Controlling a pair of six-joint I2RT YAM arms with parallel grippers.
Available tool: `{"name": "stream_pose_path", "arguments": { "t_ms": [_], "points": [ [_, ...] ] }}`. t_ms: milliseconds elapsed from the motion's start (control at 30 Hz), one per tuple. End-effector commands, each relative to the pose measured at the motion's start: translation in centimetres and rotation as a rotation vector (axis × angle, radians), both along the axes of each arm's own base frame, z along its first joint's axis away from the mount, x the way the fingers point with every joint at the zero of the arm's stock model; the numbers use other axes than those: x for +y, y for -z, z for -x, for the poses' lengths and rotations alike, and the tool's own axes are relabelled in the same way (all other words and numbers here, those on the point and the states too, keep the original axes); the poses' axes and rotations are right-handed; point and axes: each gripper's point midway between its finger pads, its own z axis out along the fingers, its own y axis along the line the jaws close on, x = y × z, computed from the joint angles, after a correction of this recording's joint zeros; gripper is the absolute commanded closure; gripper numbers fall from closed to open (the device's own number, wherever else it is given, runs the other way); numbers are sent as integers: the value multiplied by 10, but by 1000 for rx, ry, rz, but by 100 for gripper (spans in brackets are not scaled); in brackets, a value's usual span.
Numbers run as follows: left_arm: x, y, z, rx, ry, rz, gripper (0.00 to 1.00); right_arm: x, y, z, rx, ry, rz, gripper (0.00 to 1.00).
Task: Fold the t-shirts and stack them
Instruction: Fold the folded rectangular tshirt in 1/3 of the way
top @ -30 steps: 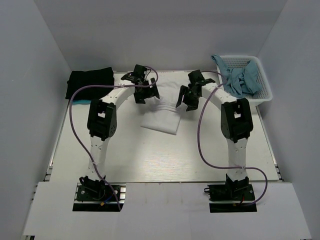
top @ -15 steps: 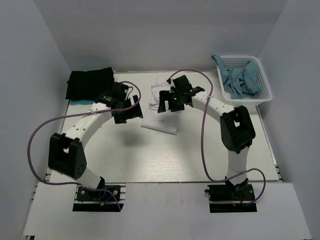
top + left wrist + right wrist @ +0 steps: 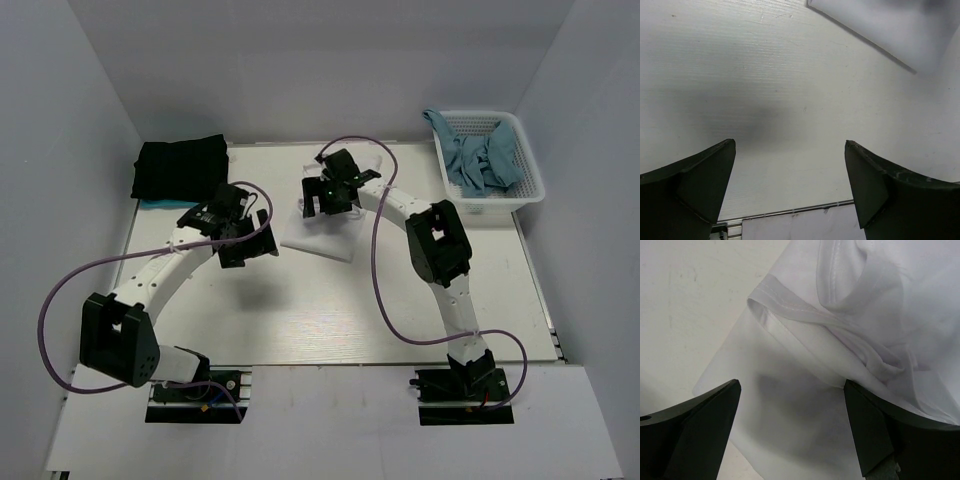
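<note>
The white t-shirt [image 3: 322, 238] lies folded in the middle of the table, with a rumpled hem and sleeve on top [image 3: 840, 315]. A folded black t-shirt [image 3: 180, 167] rests at the back left corner. My right gripper [image 3: 325, 195] [image 3: 792, 383] hovers open just over the white shirt's far part, nothing between its fingers. My left gripper [image 3: 247, 240] [image 3: 790, 143] hangs open over bare table to the left of the white shirt, whose corner [image 3: 900, 25] shows at the top right of the left wrist view.
A white plastic basket [image 3: 520, 190] at the back right holds blue-green cloths [image 3: 480, 155]. A thin teal edge [image 3: 150, 203] peeks out under the black shirt. Purple cables loop from both arms. White walls close in the table at left, right and back.
The right gripper swung left across the white shirt and opened wide. The left arm drew back toward the near left, off the shirt. The shirt's far part still lies spread toward the back edge.
</note>
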Motion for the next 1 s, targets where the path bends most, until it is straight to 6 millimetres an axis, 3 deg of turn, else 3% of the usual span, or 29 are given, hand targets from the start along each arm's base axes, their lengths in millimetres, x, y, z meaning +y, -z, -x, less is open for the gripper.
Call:
{"name": "stream_pose_path", "arguments": {
  "t_ms": [0,133,267,300,367,467,500,567,600,633,667,700,733,800,833,900,967],
  "points": [
    [3,-7,2,-23,-7,-1,0,-1,-30,-40,-171,91,-2,10],
    [0,-2,3,2,4,9,0,-11,-44,-70,-317,180,36,10],
    [-4,2,3,10,14,26,0,-30,-45,-103,-441,283,101,10],
    [-4,7,3,20,14,23,0,-30,-54,-110,-480,284,116,10],
    [-6,10,4,34,19,29,0,-43,-49,-126,-506,340,177,10],
    [-9,14,1,41,24,35,0,-46,-72,-137,-534,338,185,10],
    [-9,14,1,41,24,35,0,-45,-75,-133,-533,323,183,10],
    [-12,18,0,59,29,40,0,-38,-110,-122,-571,236,153,10],
    [-13,19,-3,64,29,38,0,-31,-107,-110,-568,165,150,10],
    [-15,18,-2,69,36,51,0,-14,-114,-91,-606,-23,128,10],
    [-18,17,-3,61,43,66,0,-6,-122,-83,-643,-92,111,10],
    [-18,19,-3,60,43,67,0,-2,-126,-62,-651,-165,104,10],
    [-19,22,0,71,47,72,0,6,-110,-46,-677,-308,144,10],
    [-17,23,3,73,47,71,0,11,-87,-26,-635,-407,181,10],
    [-16,23,6,68,55,69,0,14,-88,-27,-652,-445,199,10],
    [-13,25,9,70,51,59,0,11,-50,-23,-583,-474,299,10],
    [-12,22,11,59,51,63,0,11,-52,-34,-610,-430,365,10]
  ]
}}
